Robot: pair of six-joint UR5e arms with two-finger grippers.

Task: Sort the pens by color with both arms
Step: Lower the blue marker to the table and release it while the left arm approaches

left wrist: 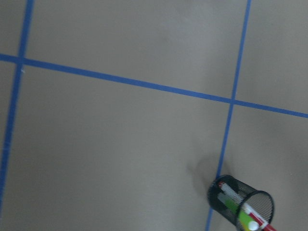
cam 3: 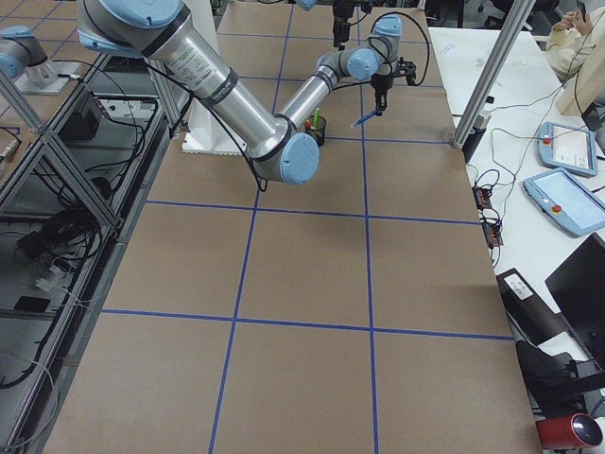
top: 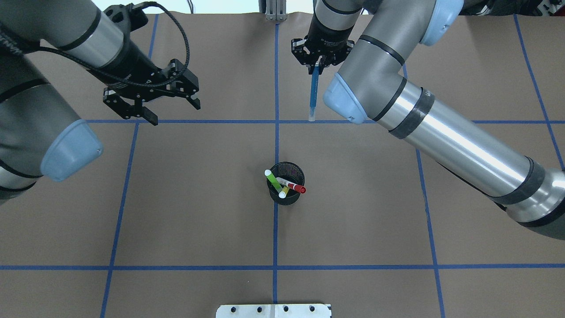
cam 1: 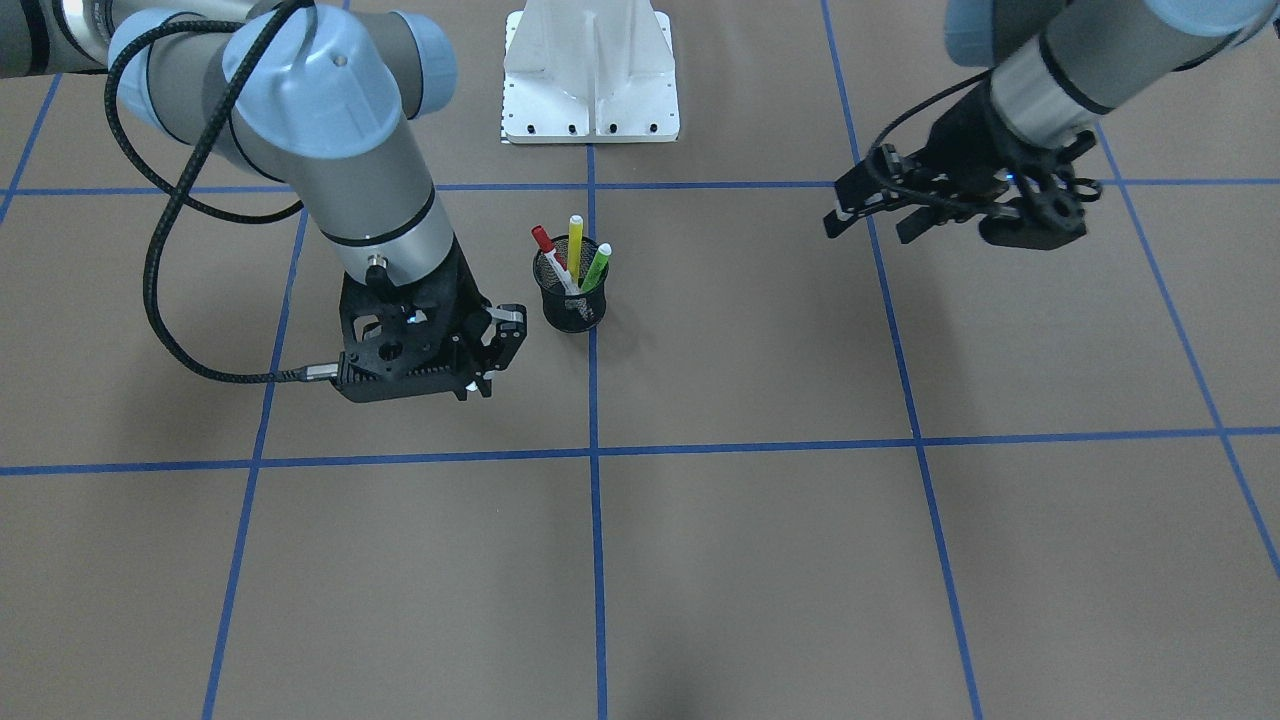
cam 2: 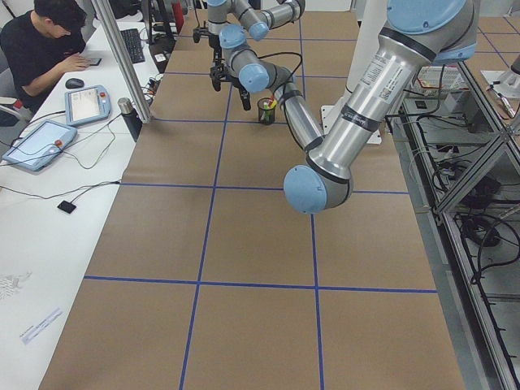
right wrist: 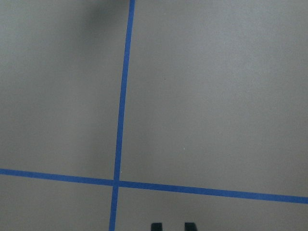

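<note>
- Right gripper (top: 319, 65) clamped on the top end of the blue pen (top: 314, 95); the pen sticks out sideways over the far square just right of the centre tape line, likely its drop spot; tip clear of the table
- Left gripper (top: 173, 110) spread wide, empty, hovering well apart from the cup, probably staged for its own pick
- Black mesh cup (top: 295, 168) on the centre line holds the lime green pen (top: 273, 179), yellow pen (top: 284, 192) and red-capped pen (top: 295, 187), leaning with their tops up, so easy to pinch

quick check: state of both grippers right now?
Left gripper: open, holding nothing.
Right gripper: closed on the blue pen, which sticks out sideways from it.
</note>
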